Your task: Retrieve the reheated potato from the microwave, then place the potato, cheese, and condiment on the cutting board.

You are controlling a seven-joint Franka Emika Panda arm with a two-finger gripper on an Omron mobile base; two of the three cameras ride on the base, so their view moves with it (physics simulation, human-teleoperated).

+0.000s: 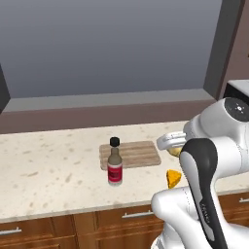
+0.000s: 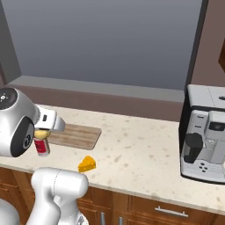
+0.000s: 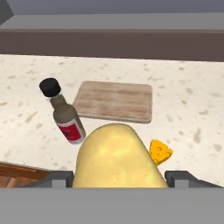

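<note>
Potato looks firm, fairly light, smooth-skinned, so it could slip; best pinched across its middle. Lumpy pale yellow-tan oval. It sits between the fingers, which pinch it, held above the table near the cutting board. Condiment stands just left of the board, cheese lies nearby.

The lumpy pale-yellow potato sits between the end effector fingers, above the desk. The bare wooden cutting board lies flat farther back. The black-capped condiment stands upright at its near-left corner; the orange cheese wedge lies near-right.
</note>
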